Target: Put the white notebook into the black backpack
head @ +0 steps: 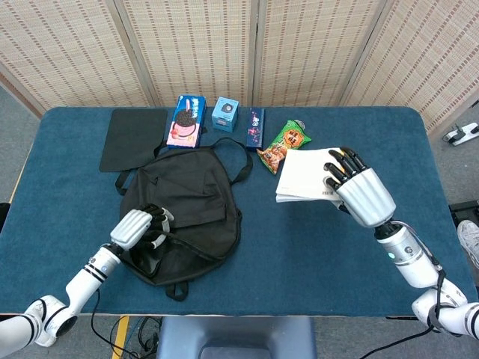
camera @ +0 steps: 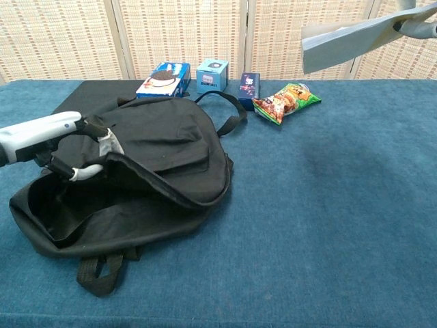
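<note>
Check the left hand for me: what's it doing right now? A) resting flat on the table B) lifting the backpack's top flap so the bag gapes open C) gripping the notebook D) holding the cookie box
B: the left hand grips the edge of the backpack and holds the flap raised, showing the opening beneath.

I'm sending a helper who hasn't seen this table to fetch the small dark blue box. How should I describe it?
Look along the far edge of the blue table, behind the black backpack. In that row, it is the slim dark blue box between the light blue cube and the green snack bag, narrower than both.
</note>
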Robot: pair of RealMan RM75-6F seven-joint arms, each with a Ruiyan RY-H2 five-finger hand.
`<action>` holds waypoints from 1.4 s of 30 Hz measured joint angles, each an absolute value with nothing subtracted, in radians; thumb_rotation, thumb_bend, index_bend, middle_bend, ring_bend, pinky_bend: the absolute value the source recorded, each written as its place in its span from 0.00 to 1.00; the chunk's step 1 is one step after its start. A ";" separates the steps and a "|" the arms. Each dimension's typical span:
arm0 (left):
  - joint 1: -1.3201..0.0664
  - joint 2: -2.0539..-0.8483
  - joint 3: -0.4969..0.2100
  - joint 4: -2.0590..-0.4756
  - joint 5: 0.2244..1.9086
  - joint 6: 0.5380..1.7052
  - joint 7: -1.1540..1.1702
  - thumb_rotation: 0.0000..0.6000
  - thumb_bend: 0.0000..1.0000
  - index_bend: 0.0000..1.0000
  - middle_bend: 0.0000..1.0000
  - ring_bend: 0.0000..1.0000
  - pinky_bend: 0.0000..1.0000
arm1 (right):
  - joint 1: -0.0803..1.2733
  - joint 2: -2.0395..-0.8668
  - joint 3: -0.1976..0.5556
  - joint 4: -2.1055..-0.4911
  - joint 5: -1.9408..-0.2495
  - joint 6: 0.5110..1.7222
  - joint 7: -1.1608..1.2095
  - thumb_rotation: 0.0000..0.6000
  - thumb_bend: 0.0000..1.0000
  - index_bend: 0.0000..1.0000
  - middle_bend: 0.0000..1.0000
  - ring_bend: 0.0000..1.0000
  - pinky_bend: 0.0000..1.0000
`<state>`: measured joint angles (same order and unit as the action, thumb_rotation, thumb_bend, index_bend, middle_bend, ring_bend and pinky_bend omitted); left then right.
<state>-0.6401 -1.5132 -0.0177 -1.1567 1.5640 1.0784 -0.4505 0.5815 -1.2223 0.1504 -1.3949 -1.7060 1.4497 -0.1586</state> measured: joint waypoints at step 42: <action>-0.761 -1.414 -0.343 -1.275 0.952 0.762 -0.260 1.00 0.48 0.74 0.34 0.30 0.19 | 0.782 -1.507 0.132 -1.551 -1.974 1.339 -0.033 1.00 0.53 0.66 0.41 0.21 0.18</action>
<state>-0.7613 -1.4141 -0.3426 -1.2753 0.9524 0.7623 -0.2601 0.7818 -1.5074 0.1317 -1.5506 -1.9744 1.3392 -0.0326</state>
